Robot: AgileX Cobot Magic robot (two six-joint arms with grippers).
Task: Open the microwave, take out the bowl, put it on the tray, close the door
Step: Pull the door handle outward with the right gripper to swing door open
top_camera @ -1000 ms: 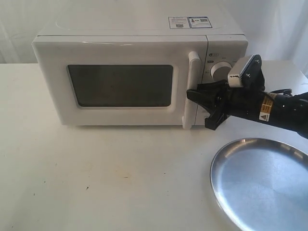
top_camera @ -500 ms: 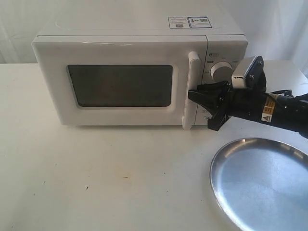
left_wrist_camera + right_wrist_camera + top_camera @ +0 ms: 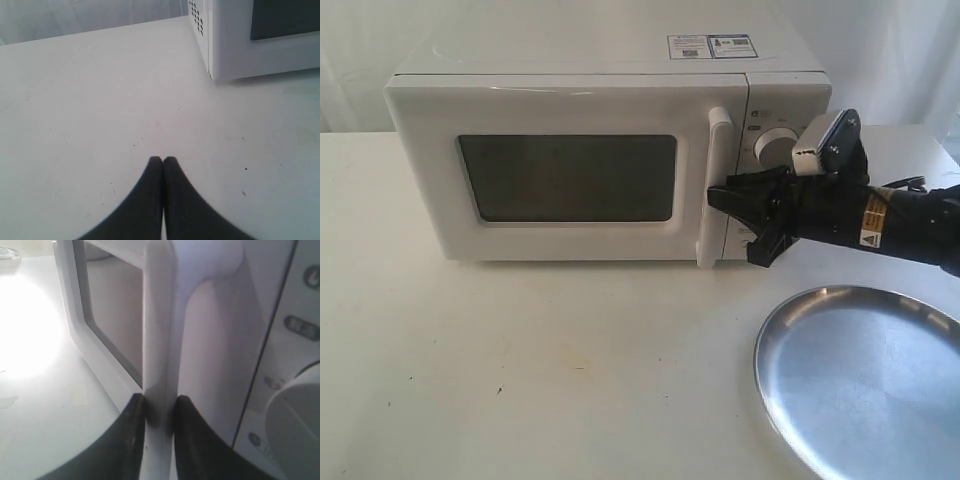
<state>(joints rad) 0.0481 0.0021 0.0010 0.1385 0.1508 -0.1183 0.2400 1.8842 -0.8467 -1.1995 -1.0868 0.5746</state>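
Observation:
The white microwave point(image 3: 600, 60) stands at the back of the table, and its door point(image 3: 570, 110) looks closed or barely cracked. My right gripper point(image 3: 717, 205) reaches in from the right and is shut on the vertical bar handle point(image 3: 718, 150). In the right wrist view its fingertips point(image 3: 135, 405) clamp the handle point(image 3: 160, 340) from both sides. The silver tray point(image 3: 860, 380) lies at the front right with nothing on it. No bowl is visible. My left gripper point(image 3: 163, 160) is shut on nothing, well above bare table near the microwave's corner point(image 3: 225, 45). It is out of the exterior view.
White dials point(image 3: 772, 148) sit right of the handle, close to my right wrist. A sticker point(image 3: 712, 46) is on the microwave top. White table surface point(image 3: 540, 370) spreads in front of the microwave and left of the tray.
Almost nothing differs. My right gripper stays clamped on the handle, its wrist has risen slightly, and the microwave front has shifted a hair to the left.

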